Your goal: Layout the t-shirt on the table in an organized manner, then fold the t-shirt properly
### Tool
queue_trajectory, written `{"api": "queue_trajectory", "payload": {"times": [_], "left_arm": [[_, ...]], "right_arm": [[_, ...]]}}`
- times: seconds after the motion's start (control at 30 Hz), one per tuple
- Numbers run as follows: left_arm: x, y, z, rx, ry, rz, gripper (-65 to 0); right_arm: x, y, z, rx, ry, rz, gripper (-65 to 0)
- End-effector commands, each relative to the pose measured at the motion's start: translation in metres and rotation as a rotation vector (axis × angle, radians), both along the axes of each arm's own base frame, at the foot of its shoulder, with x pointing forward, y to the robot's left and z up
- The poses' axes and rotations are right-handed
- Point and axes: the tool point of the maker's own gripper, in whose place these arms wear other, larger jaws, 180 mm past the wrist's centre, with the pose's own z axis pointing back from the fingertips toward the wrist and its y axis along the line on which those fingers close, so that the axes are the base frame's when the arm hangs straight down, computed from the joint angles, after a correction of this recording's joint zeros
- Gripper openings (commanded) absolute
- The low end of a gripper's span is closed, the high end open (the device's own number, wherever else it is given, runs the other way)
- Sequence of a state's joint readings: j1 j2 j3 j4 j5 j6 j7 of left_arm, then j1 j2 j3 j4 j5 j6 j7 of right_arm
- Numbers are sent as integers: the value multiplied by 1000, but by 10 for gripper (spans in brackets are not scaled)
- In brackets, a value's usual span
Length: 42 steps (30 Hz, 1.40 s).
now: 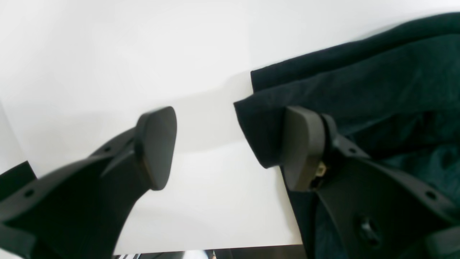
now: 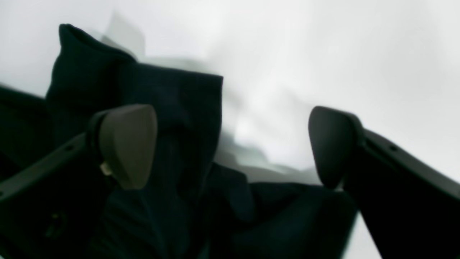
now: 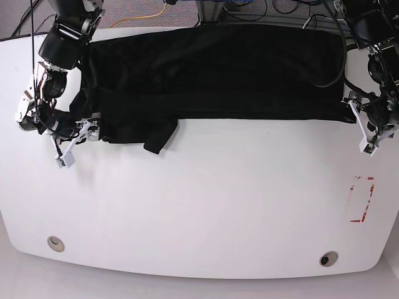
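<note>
- Grippers first: left gripper (image 1: 230,147) jaws spread wide, nothing between the pads, one pad over bare table, the other hovering above the t-shirt's corner edge; sits at the scene's right edge (image 3: 368,128).
- Right gripper (image 2: 233,147) also wide open, holding nothing, dark cloth lying under and between its fingers; sits at the scene's left edge (image 3: 78,140). Wrist view is blurry.
- Table (image 3: 206,212): glossy white, rounded corners, fills most of the base view.
- T-shirt (image 3: 212,75): plain black, spread as a long band along the far side of the table, running almost from left arm to right arm; near edge mostly straight, with a bunched flap hanging toward the near side at left of centre.
- Red tape outline (image 3: 361,199): near right, well apart from the shirt.
- Two metal grommets: near left (image 3: 56,243) and near right (image 3: 328,258), along the near edge.
</note>
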State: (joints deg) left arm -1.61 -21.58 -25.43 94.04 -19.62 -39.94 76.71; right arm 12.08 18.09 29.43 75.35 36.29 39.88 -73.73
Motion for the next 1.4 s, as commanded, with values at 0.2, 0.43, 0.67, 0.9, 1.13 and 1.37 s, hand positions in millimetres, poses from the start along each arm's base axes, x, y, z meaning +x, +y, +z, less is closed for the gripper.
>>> {"api": "queue_trajectory", "payload": {"times": [0.2,0.43,0.67,0.9,1.13,1.37], "left_arm": [[8,7,15,26,-41,-2,-228],[6,8,14,26,-36,1,-228],[5,8,13,26,-35,1,-229],[5,8,13,26,-35,1,-229],[5,7,12,23,-34,2,-229],[5,7,11,23,-31,3,-229]], "right_arm": [[6,26,-8,63,10,41,0],[5,44,-13,99,20,53,-2],[6,53,-14,120,17,58,-151],[8,58,-13,129,12,60,-550],[6,61,-12,124,33,82,-595],[8,82,9,168,-1,181,-595]]}}
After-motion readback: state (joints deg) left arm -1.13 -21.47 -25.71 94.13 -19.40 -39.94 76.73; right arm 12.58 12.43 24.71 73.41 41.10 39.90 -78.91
